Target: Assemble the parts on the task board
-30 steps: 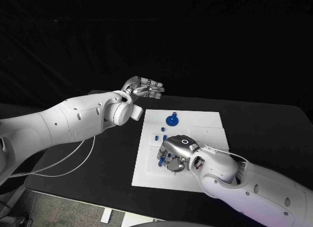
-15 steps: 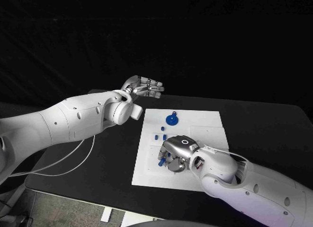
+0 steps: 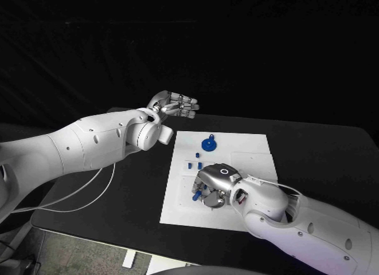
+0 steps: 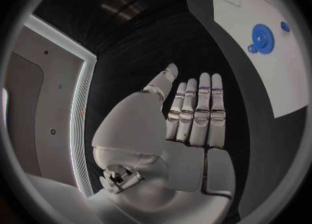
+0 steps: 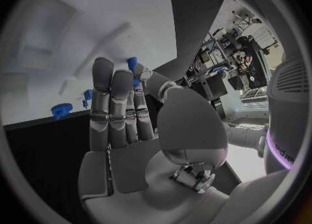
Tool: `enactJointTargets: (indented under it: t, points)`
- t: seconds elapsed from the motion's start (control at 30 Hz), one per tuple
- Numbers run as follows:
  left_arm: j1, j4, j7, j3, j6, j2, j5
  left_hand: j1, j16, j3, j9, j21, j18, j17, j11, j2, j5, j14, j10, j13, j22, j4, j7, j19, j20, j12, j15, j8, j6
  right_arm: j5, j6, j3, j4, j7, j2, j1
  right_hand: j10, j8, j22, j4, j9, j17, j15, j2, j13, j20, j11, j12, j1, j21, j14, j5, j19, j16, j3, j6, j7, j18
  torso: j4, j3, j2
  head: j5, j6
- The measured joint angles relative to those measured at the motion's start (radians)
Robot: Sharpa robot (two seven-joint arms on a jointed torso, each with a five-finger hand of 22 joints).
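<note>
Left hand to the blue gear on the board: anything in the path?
Nothing visible. The left hand hovers open past the task board's far left corner; the blue gear lies uncovered on the board, and the right hand works nearer the robot.

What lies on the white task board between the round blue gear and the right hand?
Small blue pieces on the white task board, between gear and right hand, in the head view.

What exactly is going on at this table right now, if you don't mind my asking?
The robot is assembling small blue parts on the white task board. Its right hand is down over the near part of the board, pinching a small blue part between thumb and fingertips. The left hand hovers off the board's far left corner, fingers straight, holding nothing. A blue gear lies near the board's far edge, with other small blue pieces beside the right hand.
</note>
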Motion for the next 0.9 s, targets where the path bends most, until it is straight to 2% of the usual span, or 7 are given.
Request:
enactJointTargets:
  t: [0.13,0.3,0.43,0.57,0.67,0.73,0.9]
  points:
    - [0.000,0.000,0.000,0.000,0.000,0.000,0.000,0.000,0.000,0.000,0.000,0.000,0.000,0.000,0.000,0.000,0.000,0.000,0.000,0.000,0.000,0.000,0.000,0.000,0.000,0.000,0.000,0.000,0.000,-0.006,0.000,-0.004,-0.003,-0.005,0.007,0.001,0.000,0.000,0.001,-0.002,0.000,0.000,0.000,0.000,0.000,0.000,0.000,0.000,0.000,0.000,0.000,0.000,0.000,0.000,0.000,0.000,0.000,-0.001,-0.0006,0.0000,0.000,-0.001,0.002]
    - [0.000,0.000,0.000,0.000,0.001,0.002,0.000,0.000,0.000,0.000,0.000,0.000,0.000,0.000,0.000,0.000,0.000,0.000,0.000,0.000,0.000,0.000,0.000,0.000,0.000,0.000,0.000,0.000,0.000,-0.015,-0.002,-0.021,-0.010,-0.012,0.022,0.007,-0.002,-0.002,0.002,-0.002,0.000,0.000,0.000,0.000,0.003,0.000,-0.002,0.000,0.000,-0.005,0.000,0.000,0.000,-0.001,0.000,0.000,-0.001,-0.002,-0.0005,0.0000,0.000,-0.004,0.003]
    - [0.000,0.000,-0.001,0.000,0.001,0.002,0.000,0.000,0.000,0.000,0.000,0.000,0.000,0.000,0.000,0.000,0.000,0.000,0.000,0.000,0.000,0.000,0.000,0.000,0.000,0.000,0.000,0.000,0.000,-0.021,-0.009,-0.033,-0.018,-0.015,0.034,0.011,-0.010,-0.003,0.004,0.006,0.000,0.000,0.000,-0.005,0.003,0.000,-0.009,0.000,-0.005,-0.005,0.000,0.022,0.000,-0.001,-0.016,-0.024,0.009,-0.007,0.0000,-0.0001,0.000,-0.004,0.003]
    - [0.000,0.000,-0.001,0.000,0.001,0.003,0.000,0.000,0.000,0.000,0.000,0.000,0.000,0.000,0.000,0.000,0.000,0.000,0.000,0.000,0.000,0.000,0.000,0.000,0.000,0.000,0.000,0.000,0.000,-0.022,-0.019,-0.041,-0.025,-0.016,0.039,0.012,-0.050,-0.002,0.004,0.016,-0.002,0.000,0.003,-0.012,0.001,0.001,0.004,0.007,-0.012,-0.010,0.003,0.027,-0.001,-0.001,-0.049,-0.056,0.016,-0.004,0.0000,-0.0003,0.000,-0.004,0.000]
    - [0.000,0.000,-0.001,0.000,0.001,0.003,0.000,0.000,0.000,0.000,0.000,0.000,0.000,0.000,0.000,0.000,0.000,0.000,0.000,0.000,0.000,0.000,0.000,0.000,0.000,0.000,0.000,0.000,0.000,-0.022,-0.022,-0.047,-0.031,-0.017,0.039,0.009,-0.070,-0.002,0.004,0.019,-0.004,-0.002,0.007,-0.014,-0.001,0.007,0.012,0.004,-0.018,-0.012,0.000,0.023,0.000,-0.001,-0.051,-0.067,0.020,0.009,0.0000,-0.0004,0.000,-0.004,-0.001]
    - [0.000,0.000,-0.001,0.000,0.001,0.003,0.000,0.000,0.000,0.000,0.000,0.000,0.000,0.000,0.000,0.000,0.000,0.000,0.000,0.000,0.000,0.000,0.000,0.000,0.000,0.000,0.000,0.000,0.000,-0.021,-0.022,-0.051,-0.035,-0.018,0.039,0.007,-0.088,0.001,0.004,0.019,-0.005,-0.003,0.015,-0.015,-0.002,0.010,0.016,0.004,-0.027,-0.012,0.002,0.023,-0.002,-0.001,-0.051,-0.082,0.023,0.011,0.0000,-0.0004,0.000,-0.004,-0.002]
    - [0.000,0.000,-0.002,0.000,0.002,0.002,0.000,0.000,0.000,0.000,0.000,0.000,0.000,0.000,0.000,0.000,0.000,-0.004,0.000,0.000,-0.008,0.000,0.000,0.000,0.000,0.000,0.004,0.000,0.000,-0.017,-0.022,-0.056,-0.039,-0.019,0.037,0.001,-0.145,0.004,0.002,0.019,-0.006,-0.008,0.023,-0.053,-0.002,0.022,0.032,0.004,-0.039,-0.017,-0.002,0.031,0.000,-0.001,-0.051,-0.127,0.025,0.025,0.0000,-0.0004,0.000,-0.003,-0.002]
